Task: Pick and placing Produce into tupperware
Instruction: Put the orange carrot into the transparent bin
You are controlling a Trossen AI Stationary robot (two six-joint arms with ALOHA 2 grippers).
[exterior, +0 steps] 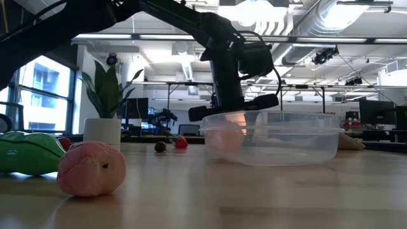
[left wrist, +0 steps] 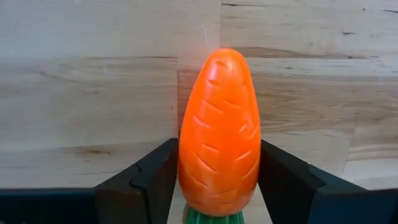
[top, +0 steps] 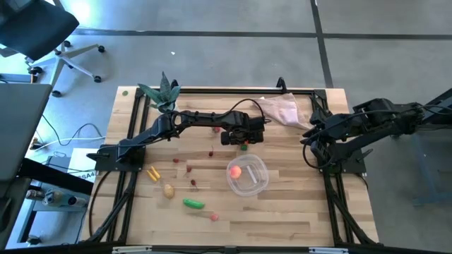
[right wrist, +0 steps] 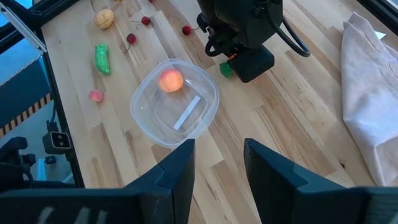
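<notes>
The orange carrot (left wrist: 219, 130) with a green top (left wrist: 208, 218) sits between the fingers of my left gripper (top: 244, 141), which hovers just beyond the far rim of the clear round tupperware (top: 248, 176). A pink-orange round piece (top: 235, 171) lies inside the tub. The green pod (top: 193, 203), beige potato (top: 169, 190), yellow piece (top: 152, 173), a pink piece (top: 214, 216) and dark-red bits (top: 189, 168) lie on the wood left of the tub. My right gripper (right wrist: 217, 162) is open and waits at the table's right edge, well to the right of the tub. My left gripper pinches the carrot between its two fingers (left wrist: 155, 180), on the thick half (left wrist: 186, 186) near the green top. The carrot lies level across the fingers, with its pointed end (left wrist: 225, 59) toward the table's far edge. Whether that end touches the table does not show.
A leafy plant in a white pot (top: 164, 92) stands at the far left corner. A pinkish-beige cloth (top: 282, 109) lies at the far edge, right of centre. Black frame rails (top: 134, 141) run along the table's sides. Bare wood (top: 296, 212) lies near and right of the tub.
</notes>
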